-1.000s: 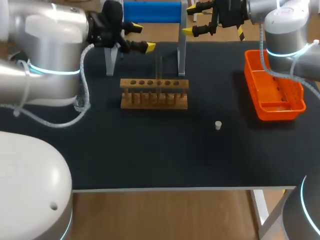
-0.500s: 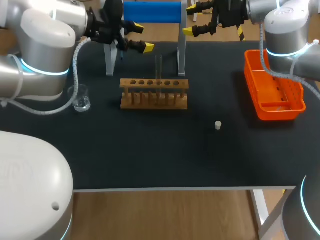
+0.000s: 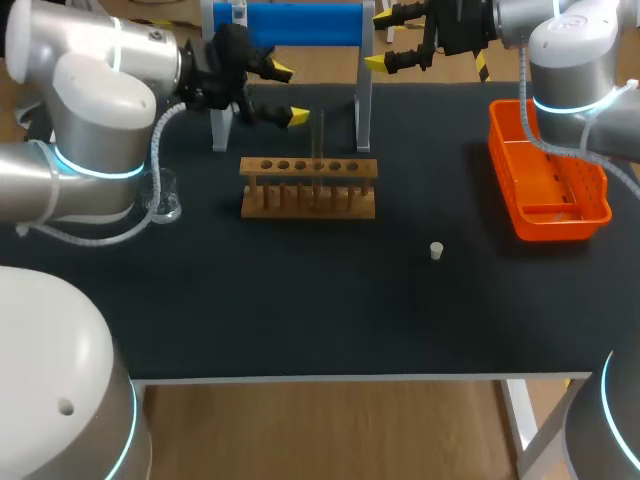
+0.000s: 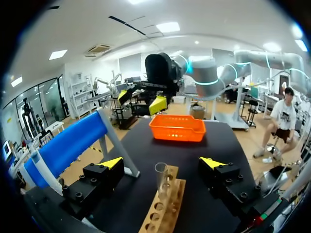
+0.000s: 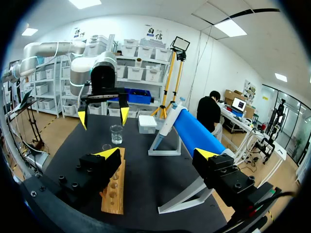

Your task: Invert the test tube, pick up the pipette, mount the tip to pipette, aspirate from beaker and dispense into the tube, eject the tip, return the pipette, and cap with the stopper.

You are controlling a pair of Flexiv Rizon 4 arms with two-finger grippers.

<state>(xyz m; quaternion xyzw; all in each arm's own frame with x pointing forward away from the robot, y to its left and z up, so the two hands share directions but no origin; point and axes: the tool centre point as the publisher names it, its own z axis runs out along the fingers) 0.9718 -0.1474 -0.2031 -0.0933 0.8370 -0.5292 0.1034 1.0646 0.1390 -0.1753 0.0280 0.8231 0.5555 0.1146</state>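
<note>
From above, the left gripper [image 3: 290, 93], upper left, is wide open and empty. The test tube [image 3: 318, 133] stands straight up in the wooden rack [image 3: 308, 190], upper middle. The right gripper [image 3: 380, 40], top middle, is open too.

Left wrist: the tube stands mouth up between the open fingers, untouched.

Right wrist: fingers apart, empty.

Lab: test-tube rack [image 3: 308, 190], beaker [image 3: 163, 197]
</note>
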